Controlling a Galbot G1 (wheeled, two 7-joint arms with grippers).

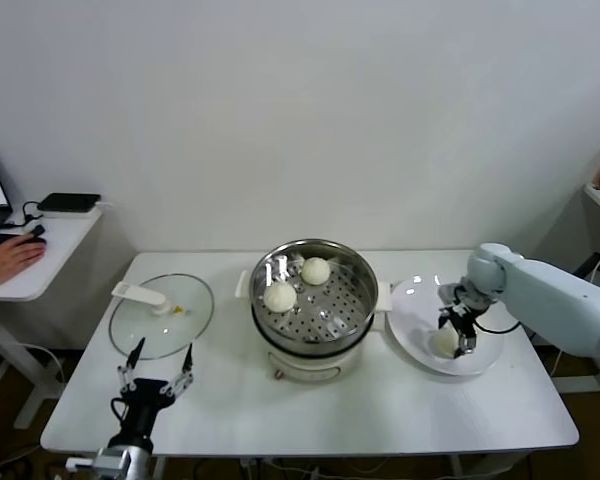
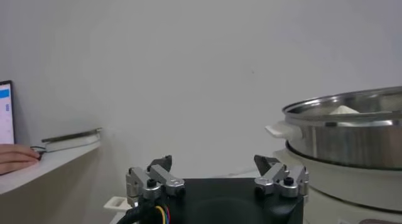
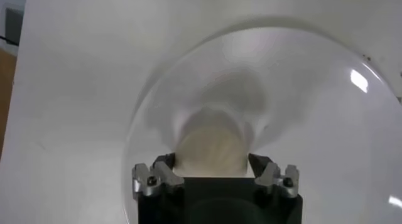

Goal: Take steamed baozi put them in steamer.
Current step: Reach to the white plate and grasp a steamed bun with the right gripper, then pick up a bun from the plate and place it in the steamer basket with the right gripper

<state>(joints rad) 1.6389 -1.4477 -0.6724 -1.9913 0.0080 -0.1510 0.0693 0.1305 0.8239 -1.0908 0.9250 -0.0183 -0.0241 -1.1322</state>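
Two steamed baozi (image 1: pixel 316 270) (image 1: pixel 280 296) lie on the perforated tray inside the steel steamer (image 1: pixel 365 290) at the table's middle. A third baozi (image 1: pixel 443 342) sits on the white plate (image 1: pixel 420 300) to the right. My right gripper (image 1: pixel 458 335) is down on the plate with a finger against each side of that bun. In the right wrist view the baozi (image 3: pixel 210 147) fills the gap between the fingers of the gripper (image 3: pixel 212 159) and still rests on the plate (image 3: pixel 301 106). My left gripper (image 1: pixel 160 370) is parked open near the table's front left.
A glass lid with a white handle (image 1: pixel 180 320) lies flat left of the steamer. The left wrist view shows the steamer (image 2: pixel 352 137) off to the side of the left gripper (image 2: pixel 213 161). A side desk (image 1: pixel 40 250) with a person's hand stands far left.
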